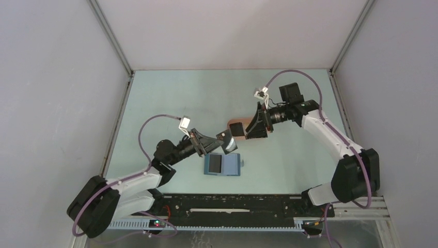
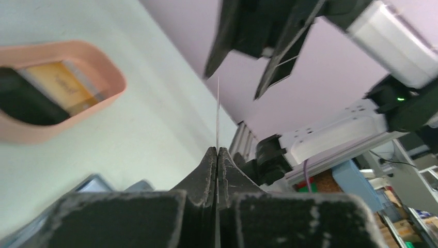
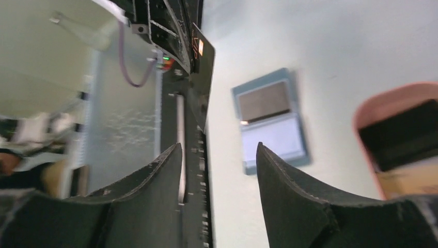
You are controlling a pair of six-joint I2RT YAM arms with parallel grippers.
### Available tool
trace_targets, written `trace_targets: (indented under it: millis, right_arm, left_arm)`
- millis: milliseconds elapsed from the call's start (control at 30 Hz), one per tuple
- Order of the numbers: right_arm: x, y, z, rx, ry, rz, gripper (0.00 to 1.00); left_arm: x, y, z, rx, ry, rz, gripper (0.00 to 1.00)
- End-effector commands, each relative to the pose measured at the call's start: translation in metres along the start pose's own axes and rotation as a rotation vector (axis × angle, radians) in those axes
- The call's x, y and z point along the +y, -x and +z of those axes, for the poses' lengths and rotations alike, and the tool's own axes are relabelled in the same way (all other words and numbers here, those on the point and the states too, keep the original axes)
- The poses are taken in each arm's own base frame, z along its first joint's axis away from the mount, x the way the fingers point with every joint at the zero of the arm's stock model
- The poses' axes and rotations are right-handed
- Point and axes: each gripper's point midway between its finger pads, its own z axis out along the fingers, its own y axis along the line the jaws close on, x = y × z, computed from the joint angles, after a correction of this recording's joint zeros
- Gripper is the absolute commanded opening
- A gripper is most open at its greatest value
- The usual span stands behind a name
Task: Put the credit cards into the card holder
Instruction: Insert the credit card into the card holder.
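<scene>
Tabletop carries a salmon tray with more credit cards inside, and nearer me the blue card holder lies open and flat. Right gripper hangs beside the tray, jaws apart and empty. Left gripper is clamped on one black card, held in the air between tray and holder. I judge it light, stiff and slick, so I'd pinch the flat faces near one short end, leaving the far edge free to enter the holder.
</scene>
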Motion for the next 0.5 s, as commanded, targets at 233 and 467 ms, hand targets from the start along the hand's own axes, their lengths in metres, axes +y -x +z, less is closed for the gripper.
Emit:
trace_targets:
  millis: [233, 467]
  right_arm:
    - [-0.014, -0.071, 0.034, 0.317, -0.177, -0.689, 0.45]
    - [-0.040, -0.099, 0.085, 0.488, -0.249, -0.761, 0.38]
  left_arm:
    - [0.078, -0.050, -0.062, 0.291, 0.423, 0.041, 0.00]
    - [0.091, -0.050, -0.063, 0.306, 0.449, -0.014, 0.00]
